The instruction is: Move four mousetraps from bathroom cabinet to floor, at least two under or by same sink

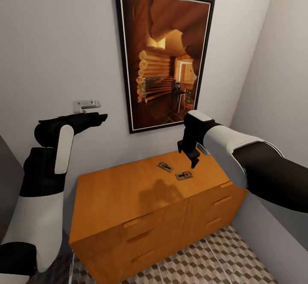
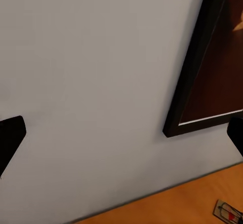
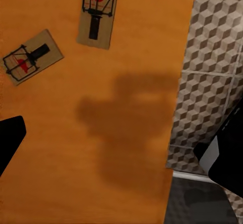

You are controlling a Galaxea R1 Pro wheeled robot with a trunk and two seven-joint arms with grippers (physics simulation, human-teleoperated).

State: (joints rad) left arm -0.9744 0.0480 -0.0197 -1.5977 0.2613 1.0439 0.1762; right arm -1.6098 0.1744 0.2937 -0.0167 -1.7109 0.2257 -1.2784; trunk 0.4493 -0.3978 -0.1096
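Two mousetraps (image 1: pixel 164 166) (image 1: pixel 184 175) lie flat on the back right of the orange-brown cabinet (image 1: pixel 119 189). My right gripper (image 1: pixel 192 158) hangs open just above them, nothing between its fingers (image 3: pixel 10 140). In the right wrist view both traps (image 3: pixel 31 57) (image 3: pixel 98 13) show wire and red parts on the cabinet top (image 3: pixel 126 133). My left gripper (image 1: pixel 99 118) is raised near the wall, open and empty, well left of the traps. Past its finger (image 2: pixel 10 138), one trap (image 2: pixel 228 215) shows on the cabinet top. The bathroom floor (image 1: pixel 214 262) has cube-patterned tiles.
A large framed picture (image 1: pixel 164 61) hangs on the wall above the cabinet. A small grey wall fitting (image 1: pixel 85 105) sits just above my left gripper. The side wall (image 1: pixel 278 82) stands close on the right. The cabinet front has slot-handled drawers (image 1: pixel 141 237).
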